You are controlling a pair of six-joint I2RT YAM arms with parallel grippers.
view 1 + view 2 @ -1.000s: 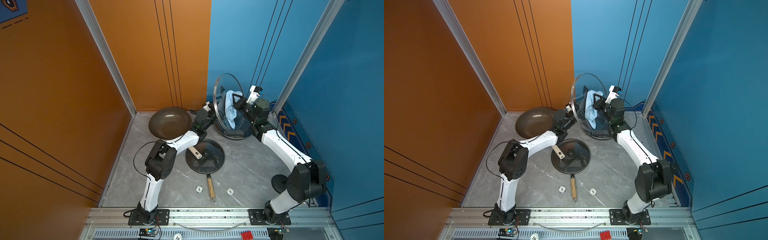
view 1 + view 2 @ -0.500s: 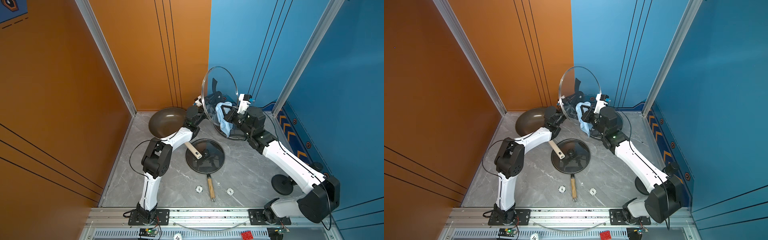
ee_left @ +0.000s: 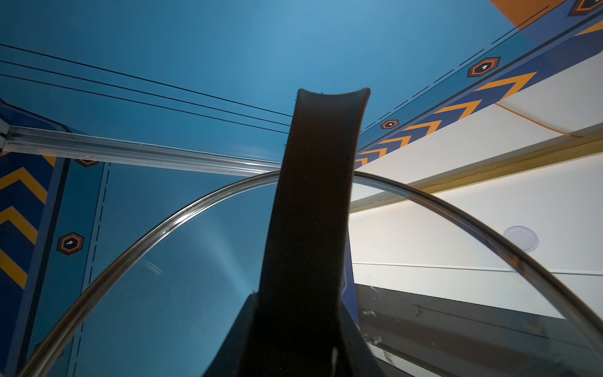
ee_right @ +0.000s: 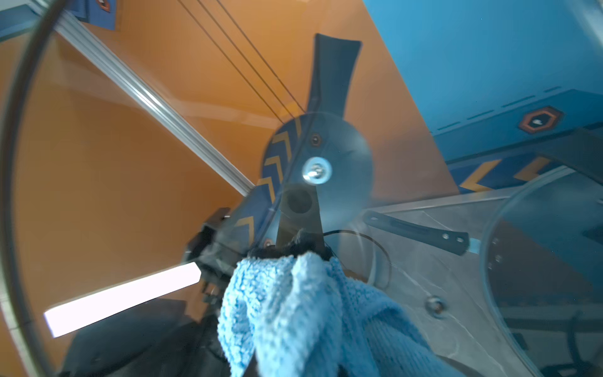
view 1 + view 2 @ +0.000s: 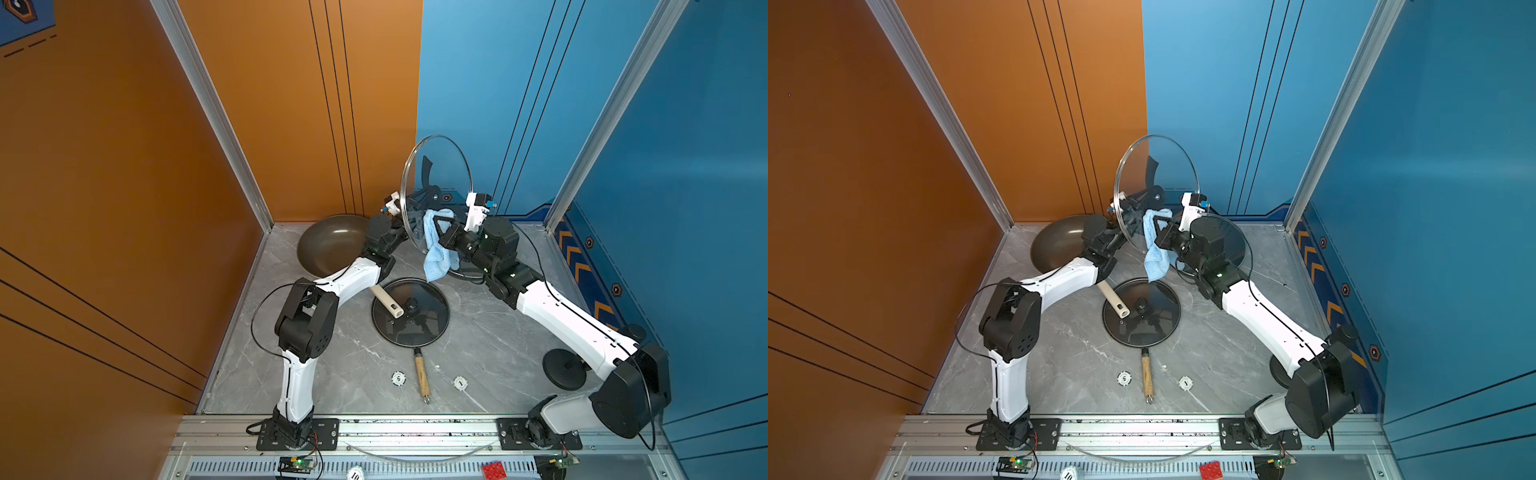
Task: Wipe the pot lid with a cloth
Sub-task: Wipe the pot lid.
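Pot lid [image 5: 449,174] now higher and further left, left gripper [image 5: 417,203] clamped on its handle, right gripper [image 5: 441,232] pinching the cloth [image 5: 436,257] just beside the glass.

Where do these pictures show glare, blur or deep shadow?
Right wrist view: white glare streak on the large round glass lid, light-blue microfibre cloth blurred near the lens; left wrist view: the lid's black handle is a dark silhouette.
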